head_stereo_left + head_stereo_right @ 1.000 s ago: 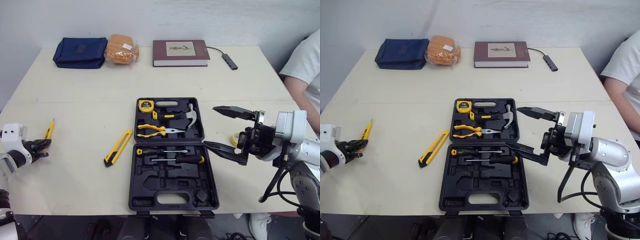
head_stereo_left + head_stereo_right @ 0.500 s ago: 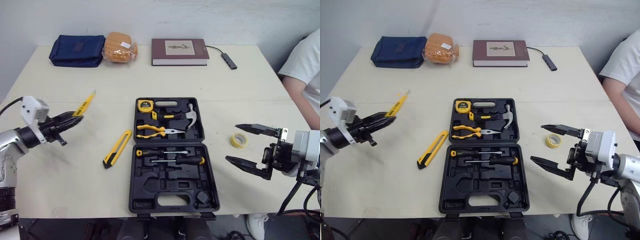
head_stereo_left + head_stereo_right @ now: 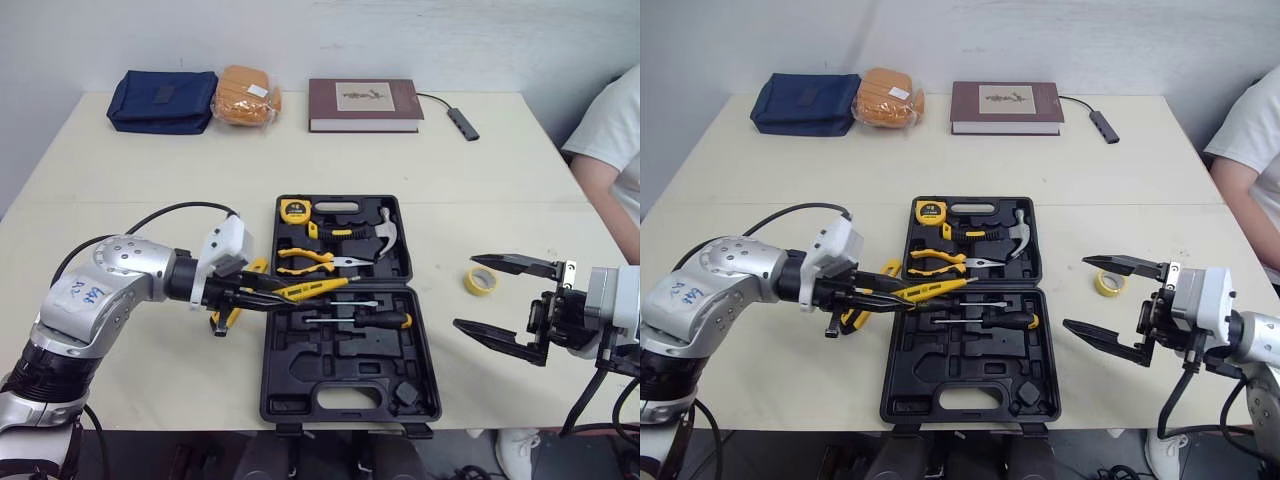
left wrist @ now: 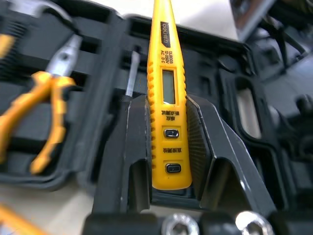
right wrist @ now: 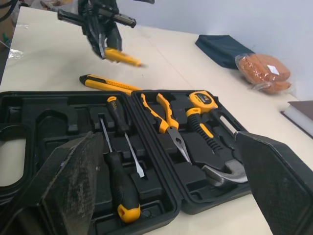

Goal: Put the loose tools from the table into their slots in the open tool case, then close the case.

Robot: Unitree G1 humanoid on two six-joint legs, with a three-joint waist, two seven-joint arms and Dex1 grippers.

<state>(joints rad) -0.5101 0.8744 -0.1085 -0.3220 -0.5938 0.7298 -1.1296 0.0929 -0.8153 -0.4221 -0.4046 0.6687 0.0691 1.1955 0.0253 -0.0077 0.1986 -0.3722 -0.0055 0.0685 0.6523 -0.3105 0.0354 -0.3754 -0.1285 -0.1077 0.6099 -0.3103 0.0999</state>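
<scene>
Tester pen (image 4: 166, 93), yellow, is clamped between the two black fingers (image 4: 134, 127) of the left gripper (image 4: 167, 112). Its tip hangs over the open tool case (image 3: 345, 400), seemingly just above the screwdrivers (image 3: 360, 320). The right gripper (image 3: 1077, 293) hovers empty with fingers spread wide, beside the case and near a yellow tape roll (image 3: 481, 280) on the tabletop (image 3: 150, 170).

Bright, even overhead light covers the table (image 3: 150, 170), leaving faint soft shadows beside the book (image 3: 364, 100) and tool case (image 3: 340, 365).
</scene>
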